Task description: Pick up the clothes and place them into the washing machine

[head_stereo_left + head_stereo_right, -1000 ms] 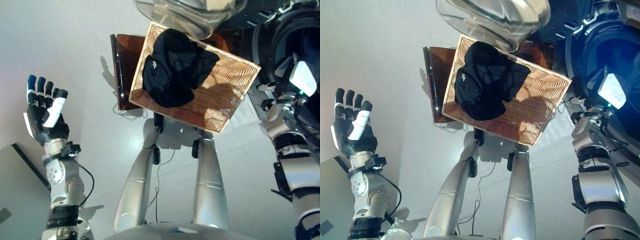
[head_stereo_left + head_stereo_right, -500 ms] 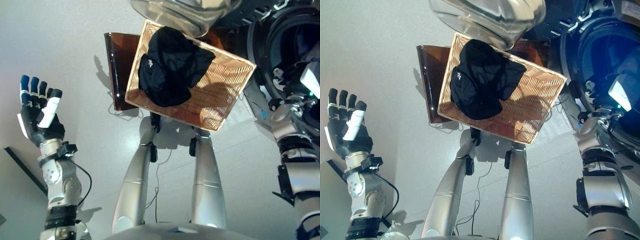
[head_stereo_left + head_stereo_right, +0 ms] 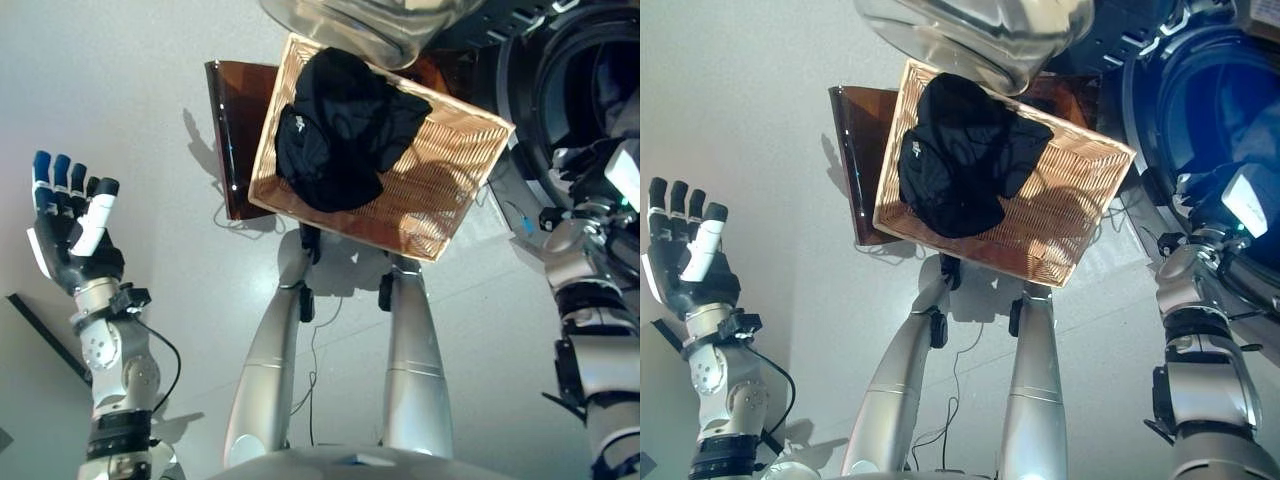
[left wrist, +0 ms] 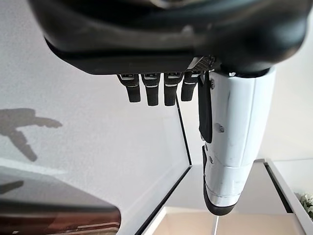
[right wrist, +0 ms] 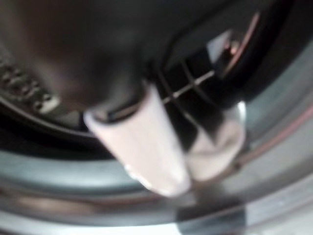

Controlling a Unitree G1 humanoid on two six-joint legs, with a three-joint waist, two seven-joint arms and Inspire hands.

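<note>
Black clothes (image 3: 338, 128) lie heaped in the far left part of the wicker basket (image 3: 445, 195), which rests on the low dark brown box (image 3: 236, 120). The washing machine (image 3: 585, 70) stands open at the right, with its dark drum showing. My right arm reaches into that opening. The right wrist view shows my right hand (image 5: 146, 147) by its white thumb cover inside the drum rim, and its fingers are not readable. My left hand (image 3: 72, 230) is raised at the far left over the floor, open and empty, with straight fingers (image 4: 149, 90).
The machine's round glass door (image 3: 365, 25) hangs open over the basket's far edge. A flat grey panel with a dark edge (image 3: 30, 325) lies on the floor at the lower left. Pale floor spreads between my left hand and the box.
My right arm has reached further into the machine's opening. The view has shifted a little. The clothes and basket have not moved, and my left hand stays raised.
</note>
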